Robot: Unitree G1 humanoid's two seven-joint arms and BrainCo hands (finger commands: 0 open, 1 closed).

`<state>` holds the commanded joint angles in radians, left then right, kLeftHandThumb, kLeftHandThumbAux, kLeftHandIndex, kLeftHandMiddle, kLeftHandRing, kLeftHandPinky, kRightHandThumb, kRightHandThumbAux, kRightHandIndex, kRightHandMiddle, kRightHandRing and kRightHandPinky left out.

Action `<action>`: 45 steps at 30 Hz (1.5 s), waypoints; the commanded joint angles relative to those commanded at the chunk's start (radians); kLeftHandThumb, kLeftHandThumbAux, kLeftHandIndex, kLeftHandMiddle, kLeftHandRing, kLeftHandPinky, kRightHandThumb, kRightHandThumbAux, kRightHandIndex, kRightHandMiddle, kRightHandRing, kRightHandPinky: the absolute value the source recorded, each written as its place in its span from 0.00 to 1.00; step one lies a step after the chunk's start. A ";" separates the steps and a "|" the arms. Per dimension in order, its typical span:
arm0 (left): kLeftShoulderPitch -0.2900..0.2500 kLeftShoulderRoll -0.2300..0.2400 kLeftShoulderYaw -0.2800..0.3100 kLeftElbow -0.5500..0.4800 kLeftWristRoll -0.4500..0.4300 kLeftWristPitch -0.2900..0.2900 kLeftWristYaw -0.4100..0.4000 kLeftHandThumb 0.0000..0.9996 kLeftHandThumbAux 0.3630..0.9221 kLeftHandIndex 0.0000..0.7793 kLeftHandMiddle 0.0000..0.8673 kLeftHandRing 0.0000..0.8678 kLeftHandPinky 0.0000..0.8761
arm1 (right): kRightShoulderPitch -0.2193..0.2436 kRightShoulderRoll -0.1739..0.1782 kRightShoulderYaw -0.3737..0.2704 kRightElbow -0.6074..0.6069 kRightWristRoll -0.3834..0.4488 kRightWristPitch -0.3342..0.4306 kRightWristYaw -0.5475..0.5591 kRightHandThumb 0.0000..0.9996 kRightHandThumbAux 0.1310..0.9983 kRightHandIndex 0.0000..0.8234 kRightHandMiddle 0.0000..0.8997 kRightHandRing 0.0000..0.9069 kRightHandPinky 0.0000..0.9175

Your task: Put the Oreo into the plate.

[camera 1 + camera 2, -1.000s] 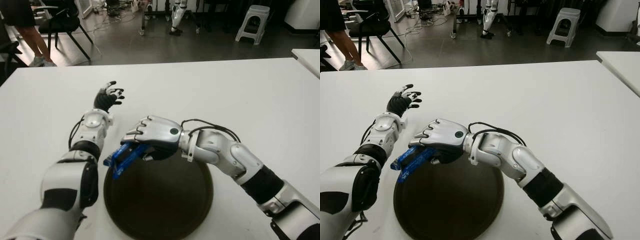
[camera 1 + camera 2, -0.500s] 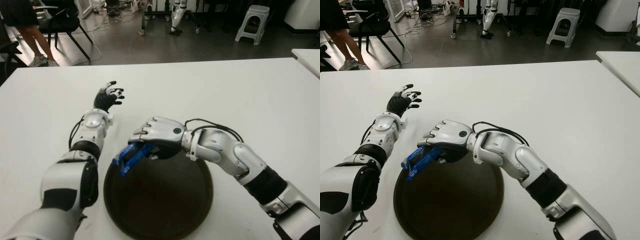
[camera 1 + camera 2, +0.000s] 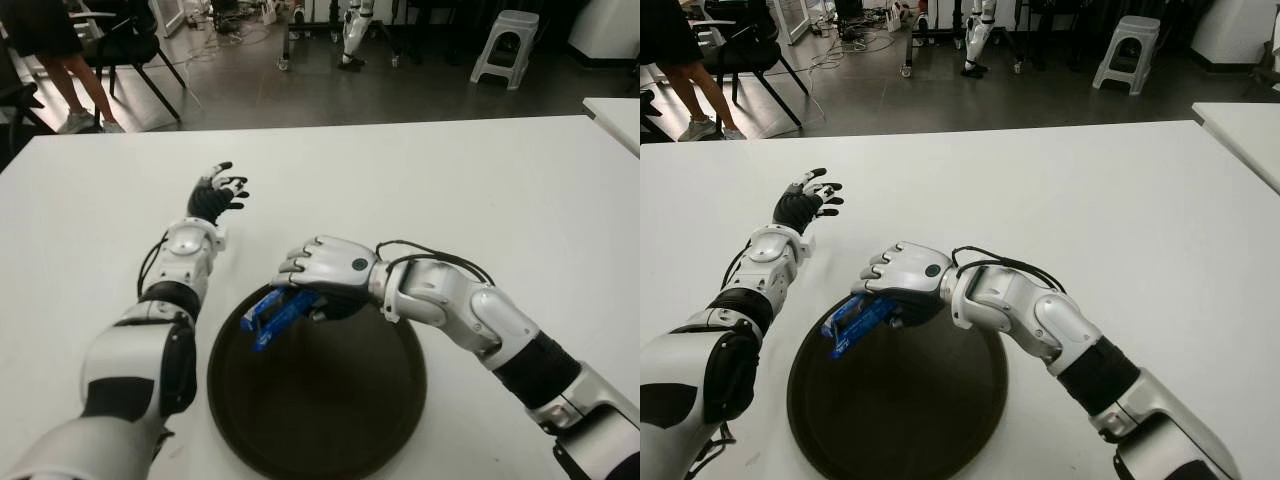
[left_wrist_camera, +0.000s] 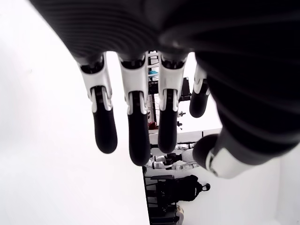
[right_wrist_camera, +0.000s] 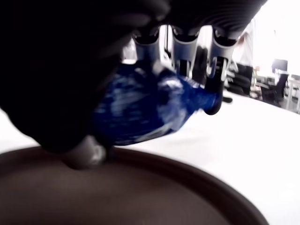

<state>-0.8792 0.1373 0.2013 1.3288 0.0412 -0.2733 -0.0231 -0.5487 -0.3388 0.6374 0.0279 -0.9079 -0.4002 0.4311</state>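
Right hand [image 3: 322,283] clenched around blue Oreo pack [image 3: 271,314], pack jutting from fingers over far-left part of dark plate [image 3: 330,420], above its surface. Pickup and carry done; lowering and release left. Left hand [image 3: 218,190] spread, empty, well beyond plate.
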 joint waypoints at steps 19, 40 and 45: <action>0.002 -0.004 0.012 -0.002 -0.009 -0.007 -0.007 0.54 0.55 0.20 0.37 0.42 0.42 | -0.069 -0.010 0.033 0.093 -0.019 -0.043 0.034 0.00 0.45 0.00 0.00 0.00 0.00; -0.001 -0.005 0.010 -0.002 -0.007 0.002 -0.002 0.53 0.50 0.22 0.38 0.43 0.43 | -0.057 0.049 0.050 0.260 -0.039 0.004 -0.126 0.01 0.54 0.00 0.00 0.00 0.00; -0.001 -0.006 0.016 -0.001 -0.013 0.003 -0.007 0.54 0.50 0.23 0.38 0.43 0.43 | -0.060 0.061 0.056 0.294 -0.036 0.009 -0.143 0.00 0.55 0.00 0.00 0.00 0.00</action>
<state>-0.8806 0.1314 0.2171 1.3276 0.0278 -0.2706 -0.0302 -0.6091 -0.2777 0.6937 0.3223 -0.9442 -0.3915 0.2877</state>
